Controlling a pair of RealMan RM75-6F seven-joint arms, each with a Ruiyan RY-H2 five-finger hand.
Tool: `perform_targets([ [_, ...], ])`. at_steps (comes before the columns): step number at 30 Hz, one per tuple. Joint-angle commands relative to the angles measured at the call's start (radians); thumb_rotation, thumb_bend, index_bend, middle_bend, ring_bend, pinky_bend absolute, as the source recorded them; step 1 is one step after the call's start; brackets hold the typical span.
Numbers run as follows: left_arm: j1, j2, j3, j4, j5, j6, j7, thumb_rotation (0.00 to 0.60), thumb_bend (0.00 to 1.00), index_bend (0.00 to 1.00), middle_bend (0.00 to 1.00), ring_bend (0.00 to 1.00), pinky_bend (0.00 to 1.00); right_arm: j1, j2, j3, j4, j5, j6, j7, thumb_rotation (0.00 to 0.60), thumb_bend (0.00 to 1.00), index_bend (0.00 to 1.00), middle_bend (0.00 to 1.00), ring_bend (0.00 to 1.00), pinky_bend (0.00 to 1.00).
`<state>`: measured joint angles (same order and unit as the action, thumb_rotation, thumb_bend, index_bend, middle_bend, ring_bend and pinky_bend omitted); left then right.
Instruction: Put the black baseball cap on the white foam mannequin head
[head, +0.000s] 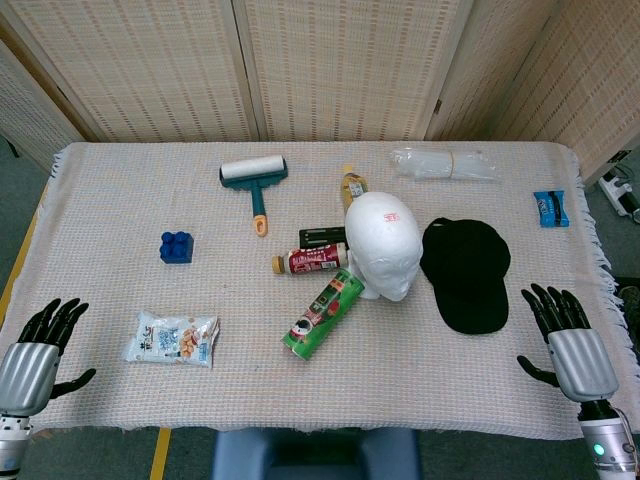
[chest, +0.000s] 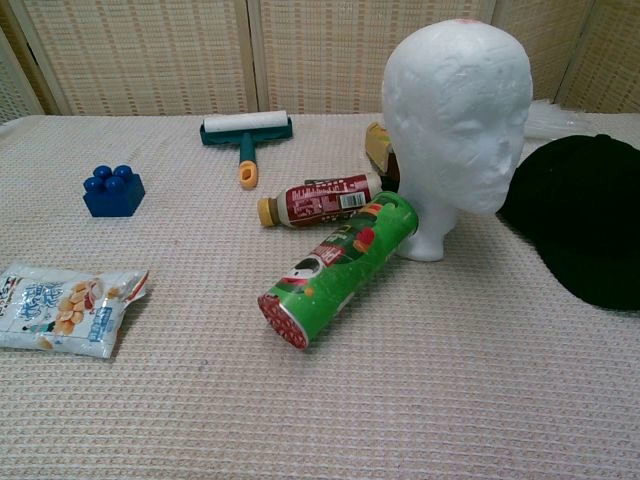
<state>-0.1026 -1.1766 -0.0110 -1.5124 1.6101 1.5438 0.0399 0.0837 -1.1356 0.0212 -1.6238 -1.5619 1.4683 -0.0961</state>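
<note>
Cap: one black baseball cap (head: 466, 273) lying flat on the table, just right of the mannequin head.
Mannequin head: one white foam mannequin head (head: 384, 243), upright, bare.
Hands: left hand (head: 38, 348) and right hand (head: 566, 335), both with fingers spread, holding nothing, at the near table edge.
Cans: one green chip can (head: 323, 314) on its side, touching the head's base.
Bottles: one red-labelled bottle (head: 311, 261) lying down.
Others: one blue toy brick (head: 177, 246), one lint roller (head: 255, 180), one snack bag (head: 172, 339).

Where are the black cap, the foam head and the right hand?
black baseball cap (head: 466, 273): head view, middle of the crown.
white foam mannequin head (chest: 458, 100): chest view, on the face.
right hand (head: 567, 335): head view, back of the hand.
</note>
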Motion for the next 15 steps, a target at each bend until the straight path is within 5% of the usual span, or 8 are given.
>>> perform_targets([
  [1,0.001,0.0,0.001,-0.001,-0.001,0.0,0.0,0.6,0.08,0.14,0.12,0.05,0.18,0.0,0.0,0.001,0.001,0.003,-0.001,-0.002,0.6,0.12,0.0,0.03,0.0,0.0],
  [8,0.004,0.008,0.007,-0.027,0.015,0.01,-0.015,0.6,0.08,0.14,0.13,0.05,0.18,0.005,-0.016,0.0,0.031,0.035,-0.036,-0.004,0.6,0.12,0.0,0.03,0.0,0.0],
  [15,0.0,0.015,0.008,-0.044,0.007,-0.004,-0.049,0.6,0.08,0.14,0.13,0.05,0.18,-0.023,-0.198,0.014,0.328,0.0,0.07,0.108,0.6,0.12,0.19,0.02,0.0,0.0],
])
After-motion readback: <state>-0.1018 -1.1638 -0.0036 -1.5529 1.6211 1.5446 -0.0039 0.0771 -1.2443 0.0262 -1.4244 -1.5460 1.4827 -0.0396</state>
